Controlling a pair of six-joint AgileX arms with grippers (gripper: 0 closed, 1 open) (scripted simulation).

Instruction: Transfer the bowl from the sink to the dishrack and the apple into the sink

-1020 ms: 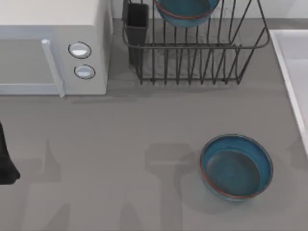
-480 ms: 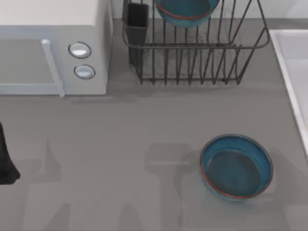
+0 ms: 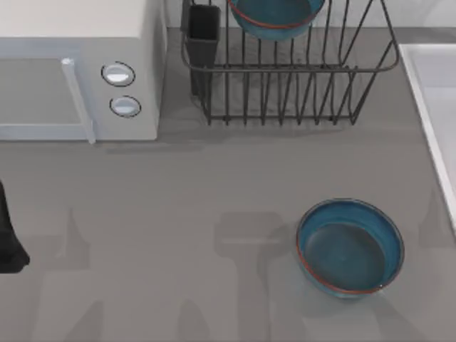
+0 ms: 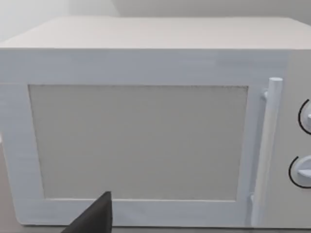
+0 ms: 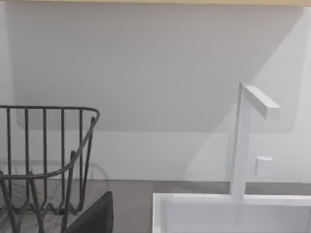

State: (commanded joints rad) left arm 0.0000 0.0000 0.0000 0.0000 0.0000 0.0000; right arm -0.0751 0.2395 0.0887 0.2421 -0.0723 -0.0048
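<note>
Bowl placement is where things stand: one teal bowl (image 3: 274, 18) sits inside the dishrack (image 3: 292, 78) at the far side of the table, leaning among the upright bars, so that half of the task looks done. Starting from the arms, the left arm (image 3: 8, 239) is a dark shape at the top view's left edge, parked in front of the microwave (image 3: 78, 71), which its wrist camera faces squarely; I cannot tell how its fingers stand. The right wrist camera looks past a dark finger (image 5: 95, 216) toward the rack's end, the sink (image 5: 228, 206) and its white faucet (image 5: 245, 141), which suggests that arm hovers near the basin; whether that gripper is wide or narrow I cannot tell either. A second, alike bowl (image 3: 350, 246) rests upright on the bare grey table (image 3: 178, 199), near the sink's raised rim at the right. The apple remains to be found, and putting it in the sink is probably the step left.
</note>
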